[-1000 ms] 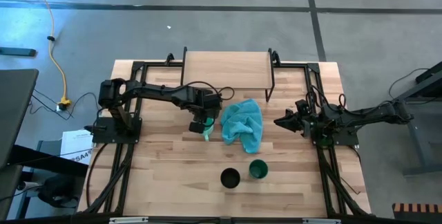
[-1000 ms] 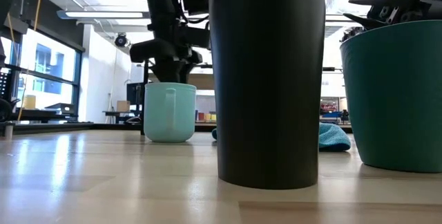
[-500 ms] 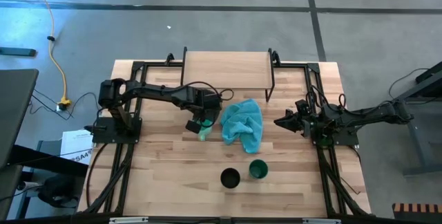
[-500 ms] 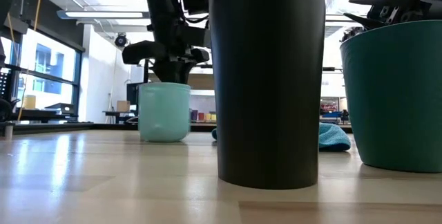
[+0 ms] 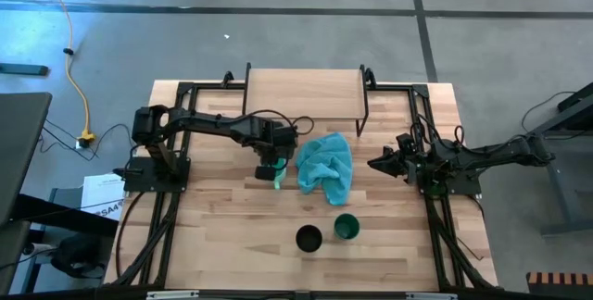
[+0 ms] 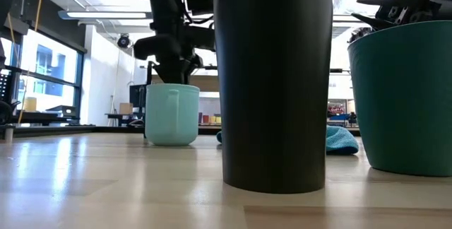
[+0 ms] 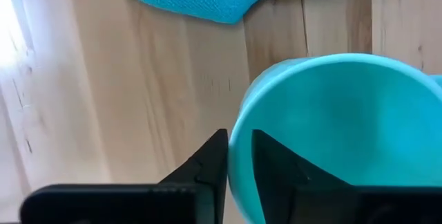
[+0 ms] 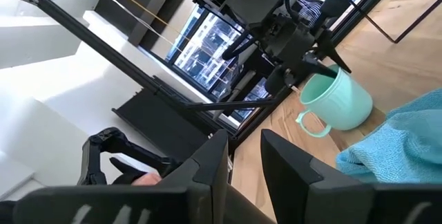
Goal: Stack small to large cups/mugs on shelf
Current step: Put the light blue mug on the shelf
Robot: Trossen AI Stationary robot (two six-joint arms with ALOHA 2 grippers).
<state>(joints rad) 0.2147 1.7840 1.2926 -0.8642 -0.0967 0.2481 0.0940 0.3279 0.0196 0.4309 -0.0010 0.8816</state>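
We're seeing the left claw (image 7: 233, 160) straddling the rim of the light turquoise mug (image 7: 331, 134), one finger inside and one outside, with the mug sitting upright on the counter (image 5: 222, 235) just beside the teal cloth (image 5: 326, 166). The right claw (image 5: 375, 163) is waiting over the counter's right side with its fingers pinched almost together on nothing. The black cup (image 5: 309, 238) and dark green cup (image 5: 346, 226) are standing side by side near the front edge, and the shelf (image 5: 304, 93) is sitting at the back
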